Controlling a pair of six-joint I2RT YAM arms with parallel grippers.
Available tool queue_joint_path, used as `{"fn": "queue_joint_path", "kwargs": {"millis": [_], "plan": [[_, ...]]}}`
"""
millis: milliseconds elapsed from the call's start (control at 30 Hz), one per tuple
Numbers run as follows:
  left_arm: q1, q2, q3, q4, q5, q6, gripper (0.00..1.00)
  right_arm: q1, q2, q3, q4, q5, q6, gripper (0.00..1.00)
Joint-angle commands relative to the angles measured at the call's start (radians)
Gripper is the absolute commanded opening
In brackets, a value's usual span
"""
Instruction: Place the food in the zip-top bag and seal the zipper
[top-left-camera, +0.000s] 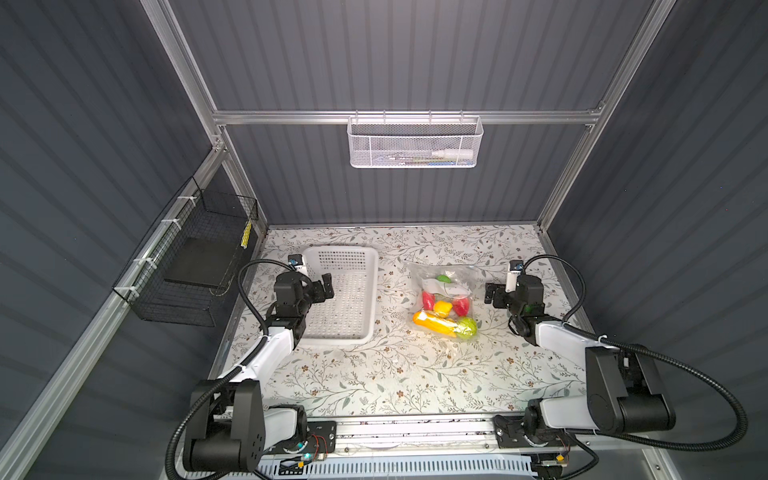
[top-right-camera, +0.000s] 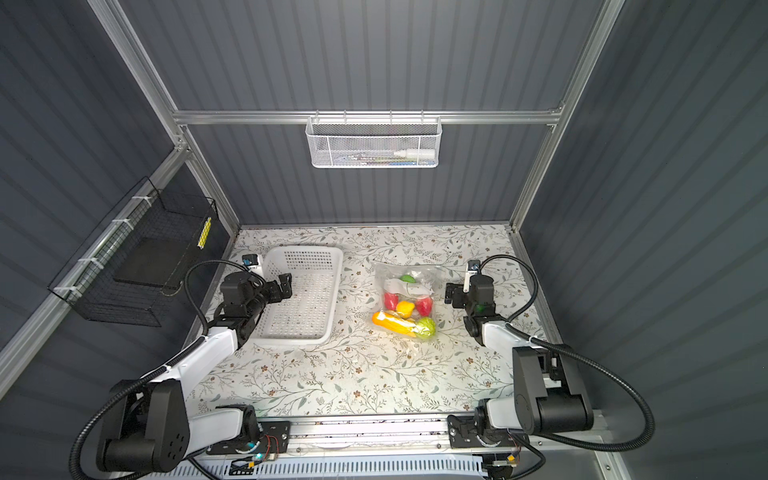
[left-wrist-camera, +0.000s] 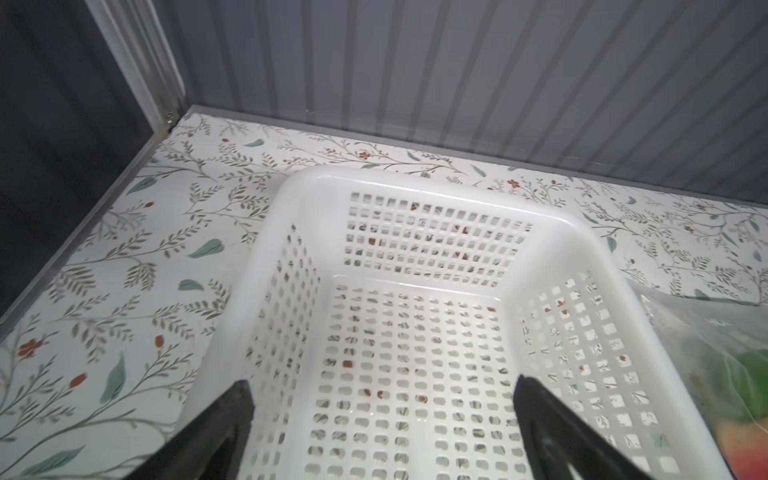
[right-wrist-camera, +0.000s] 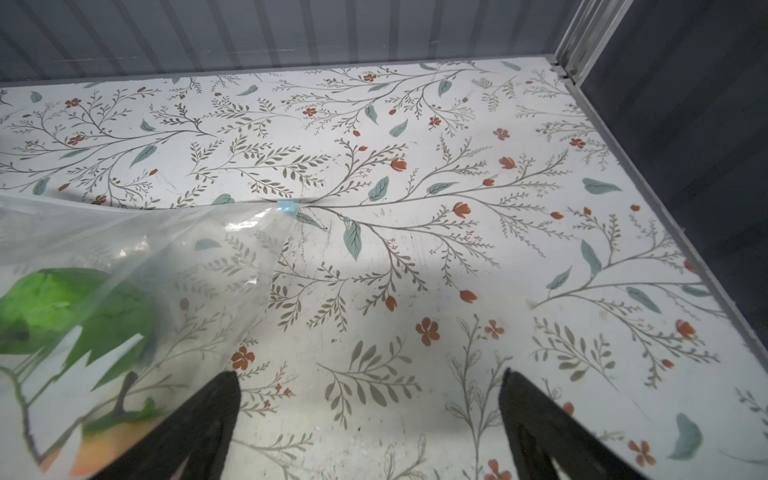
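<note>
Gaping wide and empty: left pincer (top-left-camera: 323, 289) over basket (top-left-camera: 340, 250), right pincer (top-left-camera: 491, 294) beside bag (top-left-camera: 457, 274).

I see the zip-top bag (top-left-camera: 441, 270) lying flat on the desk (top-left-camera: 374, 374), right of centre, with its long side running near to far. It is clear, crinkled plastic with a white label patch (top-left-camera: 440, 286) on top. All the food (top-left-camera: 442, 309) sits inside it. A round green fruit (top-left-camera: 443, 277) lies farthest, two red strawberries (top-left-camera: 428, 298) and a yellow lemon (top-left-camera: 443, 307) are in the middle, and an orange gourd (top-left-camera: 427, 319) and a green pear (top-left-camera: 468, 326) lie nearest. The zipper (right-wrist-camera: 249, 204) runs along the far edge, and its light-blue slider (right-wrist-camera: 286, 206) is at the far right corner. I cannot tell whether the mouth is fully closed.
</note>
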Motion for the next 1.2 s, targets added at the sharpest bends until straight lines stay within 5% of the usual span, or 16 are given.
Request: {"fn": "queue_joint_path", "kwargs": {"millis": [0, 133, 300, 700, 1033, 1167], "plan": [[-0.005, 0.046, -0.044, 0.146, 0.077, 0.048, 0.99, -0.002, -0.012, -0.05, 0.163, 0.037, -0.065, 0.99], [-0.005, 0.117, -0.052, 0.211, 0.119, 0.076, 0.99, -0.004, 0.009, -0.144, 0.384, 0.074, -0.087, 0.99], [-0.005, 0.205, -0.024, 0.257, 0.172, 0.085, 0.99, -0.013, 0.009, -0.132, 0.356, 0.06, -0.078, 0.99], [-0.004, 0.296, 0.05, 0.121, 0.074, 0.147, 1.0, -0.077, 0.027, -0.146, 0.397, -0.017, -0.023, 0.99], [-0.005, 0.338, -0.016, 0.216, -0.034, 0.165, 1.0, -0.115, 0.073, -0.2, 0.535, -0.068, 0.007, 0.99], [-0.005, 0.313, -0.103, 0.401, -0.116, 0.21, 1.0, -0.115, 0.068, -0.199, 0.522, -0.066, 0.008, 0.99]]}}
